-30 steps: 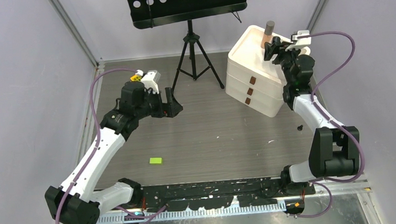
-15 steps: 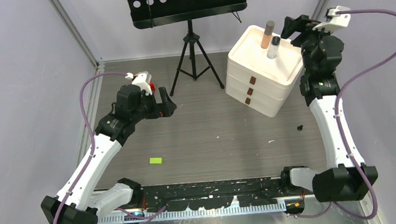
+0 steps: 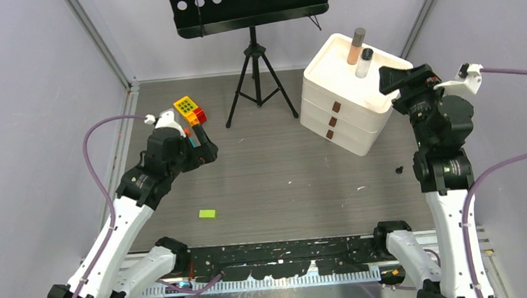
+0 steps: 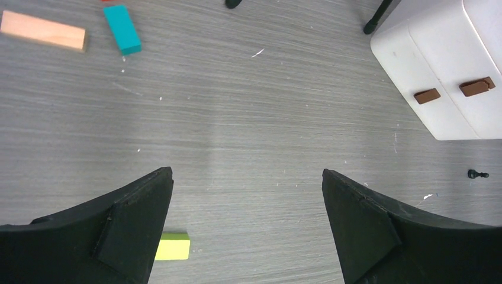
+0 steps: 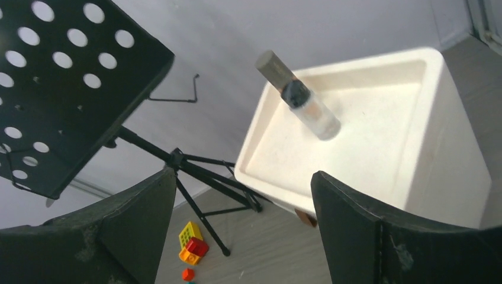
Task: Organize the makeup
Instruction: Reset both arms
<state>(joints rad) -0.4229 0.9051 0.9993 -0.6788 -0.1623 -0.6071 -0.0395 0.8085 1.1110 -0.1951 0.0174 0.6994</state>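
- The right end effector (image 5: 243, 173) has drawn back from the white three-drawer box (image 3: 346, 118) over the past second. Its jaws are spread wide and hold nothing.
- It leaves behind the clear black-capped bottle (image 3: 364, 63), which now stands on its own in the box's recessed top, just beside the tan tube (image 3: 358, 44). Both are upright, toward the tray's far side.
- By the look of it that placement is finished, and two pieces of makeup are now stowed.
- The left end effector (image 4: 247, 172) has swung back toward the left side and hangs above the table (image 3: 283, 168), fingers wide apart and empty.
- Its retreat uncovers a cluster of toy blocks (image 3: 189, 111) at the far left; a green block (image 3: 207, 213) lies alone nearer the arms. Neither belongs to the job.
- All three drawers appear shut, so their contents cannot be told.
- No other cosmetics show in any view — only a small black piece (image 3: 399, 169) on the table right of the box, too small to identify.
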